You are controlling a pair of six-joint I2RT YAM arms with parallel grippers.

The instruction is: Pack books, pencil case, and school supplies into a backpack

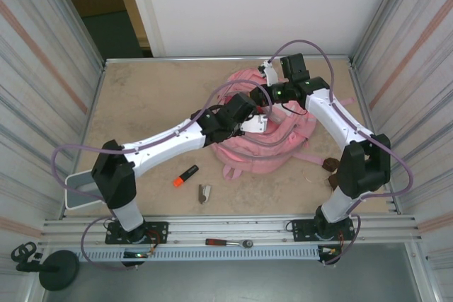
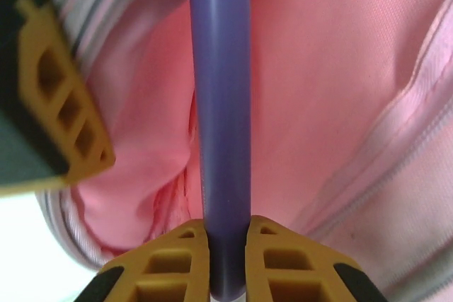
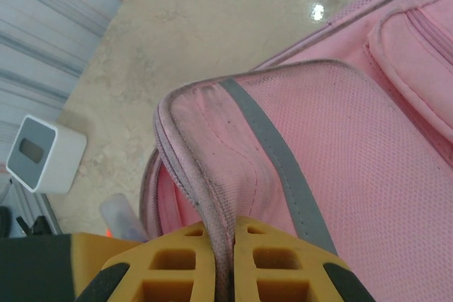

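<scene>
Seen from above, nearest the arm bases, a red-handled tool [image 1: 228,242] lies on the metal rail. Just beyond it on the beige table [image 1: 148,97], an orange-and-black highlighter [image 1: 185,175] and a small grey-brown clip [image 1: 204,193] lie close together, apart from the bag and not yet packed.

Farther back, right of centre, sits the crumpled pink backpack [image 1: 272,150], with both arms reaching over it. The left gripper [image 2: 226,230] is clamped on the lower end of a purple pen [image 2: 221,118], which points forward into a fold of pink lining between zipper edges. The right gripper [image 3: 223,230], at the bag's far side, is pinched tight on the backpack's piped rim, holding the mouth up.

The step in hand looks like dropping the pen inside. To do it well, the right arm should hold the rim lifted and taut. The left arm should carry the pen tip past the zipper edge, well into the opening, before letting go. Released too soon, the pen could slide off the fabric onto the table.
</scene>
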